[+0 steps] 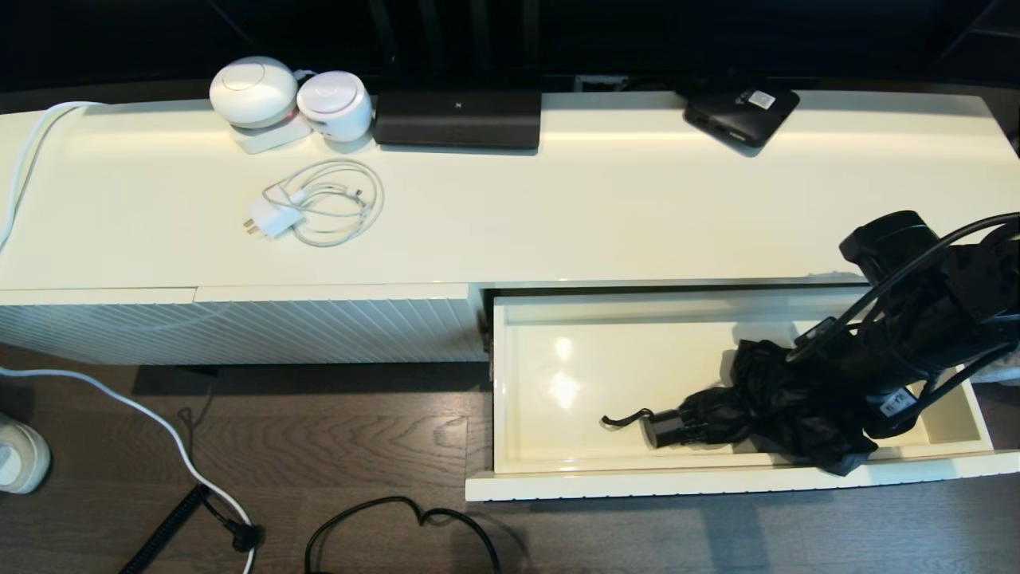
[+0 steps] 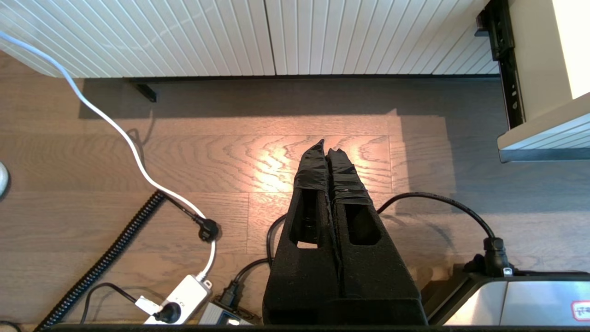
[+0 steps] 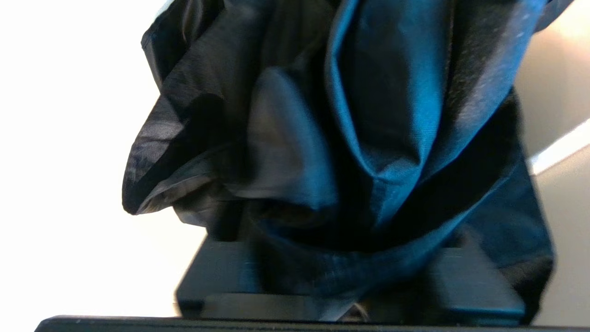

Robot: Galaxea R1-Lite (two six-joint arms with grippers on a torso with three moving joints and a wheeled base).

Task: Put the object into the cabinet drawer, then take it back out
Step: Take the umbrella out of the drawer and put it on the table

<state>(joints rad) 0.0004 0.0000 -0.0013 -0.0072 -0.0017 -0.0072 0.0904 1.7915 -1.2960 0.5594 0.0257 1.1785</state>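
The black folding umbrella (image 1: 765,399) lies lengthwise in the open cream drawer (image 1: 637,483), at its right half. Its short cylindrical handle (image 1: 665,427) and wrist loop (image 1: 625,418) point left over the glossy floor, and its bunched fabric laps the front rim. My right gripper (image 1: 821,360) reaches into the drawer from the right and is shut on the fabric end. In the right wrist view the umbrella's folds (image 3: 378,115) fill the space between the fingers and hide their tips. My left gripper (image 2: 327,147) hangs shut and empty over the wood floor, left of the drawer.
On the cabinet top are a white charger with coiled cable (image 1: 319,203), two white round devices (image 1: 255,92), a flat black unit (image 1: 458,119) and a black box with a white sticker (image 1: 741,112). A ribbed panel (image 1: 239,331) adjoins the drawer. Cables (image 1: 398,518) cross the floor.
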